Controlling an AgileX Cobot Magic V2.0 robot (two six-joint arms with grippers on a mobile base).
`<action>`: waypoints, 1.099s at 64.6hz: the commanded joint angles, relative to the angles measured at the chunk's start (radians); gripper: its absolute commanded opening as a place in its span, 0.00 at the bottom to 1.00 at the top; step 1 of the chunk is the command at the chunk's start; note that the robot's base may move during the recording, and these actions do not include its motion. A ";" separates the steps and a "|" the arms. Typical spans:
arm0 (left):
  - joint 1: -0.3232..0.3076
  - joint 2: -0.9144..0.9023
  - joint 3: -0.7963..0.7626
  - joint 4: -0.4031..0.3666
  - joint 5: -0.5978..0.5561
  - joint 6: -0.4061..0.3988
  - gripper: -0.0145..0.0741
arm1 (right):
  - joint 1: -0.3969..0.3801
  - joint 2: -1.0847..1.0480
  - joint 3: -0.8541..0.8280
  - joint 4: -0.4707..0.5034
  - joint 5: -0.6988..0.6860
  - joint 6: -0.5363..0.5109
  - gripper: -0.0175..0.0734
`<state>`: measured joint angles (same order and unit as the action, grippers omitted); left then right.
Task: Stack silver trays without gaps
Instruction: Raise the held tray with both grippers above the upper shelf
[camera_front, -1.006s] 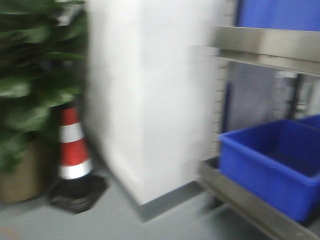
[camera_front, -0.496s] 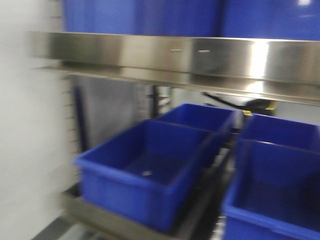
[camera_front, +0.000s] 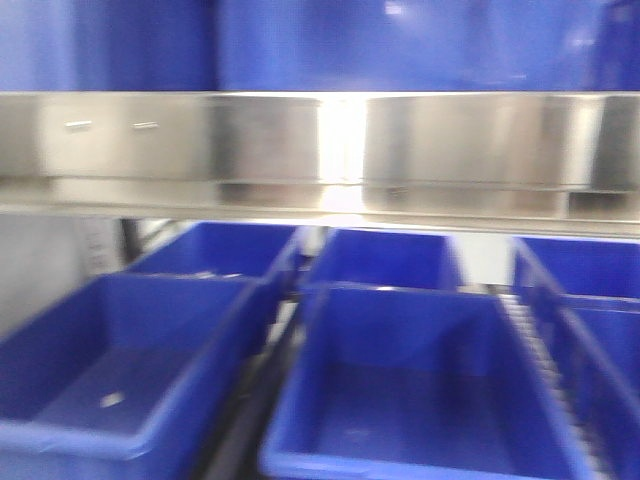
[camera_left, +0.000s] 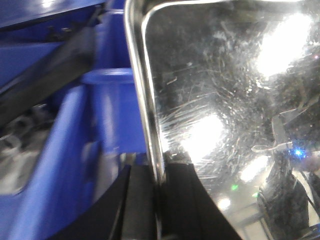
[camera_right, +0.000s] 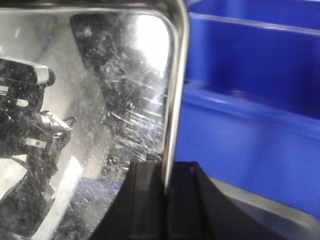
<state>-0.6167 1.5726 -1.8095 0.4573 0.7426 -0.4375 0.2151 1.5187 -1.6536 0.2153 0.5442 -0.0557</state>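
Observation:
In the left wrist view a silver tray (camera_left: 225, 100) fills the right side, its scratched mirror bottom facing the camera. My left gripper (camera_left: 159, 172) is shut on the tray's thin left rim, one black finger (camera_left: 140, 205) outside and one inside. The right wrist view shows a silver tray (camera_right: 100, 100) on the left side, and my right gripper (camera_right: 165, 172) is shut on its right rim. I cannot tell whether both views show the same tray. Neither tray nor gripper appears in the front view.
A broad steel rail (camera_front: 320, 140) crosses the front view with blue bins (camera_front: 400, 40) above it. Several open blue bins (camera_front: 420, 400) sit on the shelf below. Blue bin walls stand close beside each gripper (camera_left: 75, 150) (camera_right: 250, 125).
The front view has swung right, from the white pillar, cone and plant to squarely facing the shelf of blue bins under the steel rail.

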 joint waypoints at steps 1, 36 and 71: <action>0.005 -0.010 -0.008 0.027 -0.028 0.007 0.15 | -0.003 -0.013 -0.012 -0.019 -0.043 -0.017 0.11; 0.005 -0.010 -0.008 0.027 -0.028 0.007 0.15 | -0.003 -0.013 -0.012 -0.019 -0.043 -0.017 0.11; 0.005 -0.010 -0.008 0.027 -0.028 0.007 0.15 | -0.003 -0.013 -0.012 -0.019 -0.043 -0.017 0.11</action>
<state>-0.6167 1.5726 -1.8095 0.4573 0.7426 -0.4375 0.2151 1.5187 -1.6536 0.2135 0.5442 -0.0557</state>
